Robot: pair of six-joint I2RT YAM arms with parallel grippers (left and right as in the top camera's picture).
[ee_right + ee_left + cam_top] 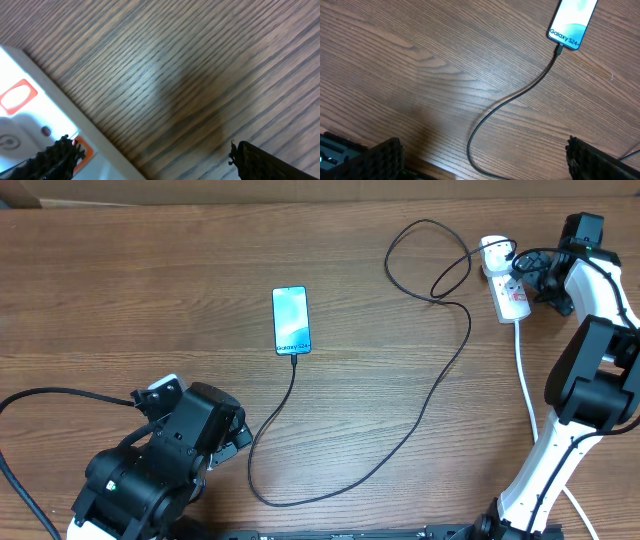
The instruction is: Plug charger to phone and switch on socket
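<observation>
Your left gripper (486, 159) has its jaws spread wide with nothing between them. In the left wrist view only bare table (395, 65) and a bend of the charger (520, 92) cable lie in the gap. In the overhead view that gripper (236, 436) sits lower left, well apart from the phone (291, 320).

Your right gripper (155, 156) is spread just as wide and also holds nothing. In the right wrist view its left fingertip (60, 150) overlaps the edge of the socket (30, 120) beside a red-orange switch mark (18, 95). I can't tell whether they touch. The other finger is over bare wood. In the overhead view this gripper (527, 272) is at the upper right, right beside the socket (511, 296).

The phone lies flat, centre-left, screen up and lit, with the "Galaxy" text (565, 38) at its lower end. The connector tip (293, 359) is in the port on the phone's lower edge, which shows clearly in the left wrist view (559, 49).

From there the cable drops, loops along the lower centre, climbs right and coils near the top. It ends at the white plug adapter (493, 250), seated at the socket's upper end. The thick white cord (526, 385) runs down from the socket's lower end.

I can't tell the switch position.
</observation>
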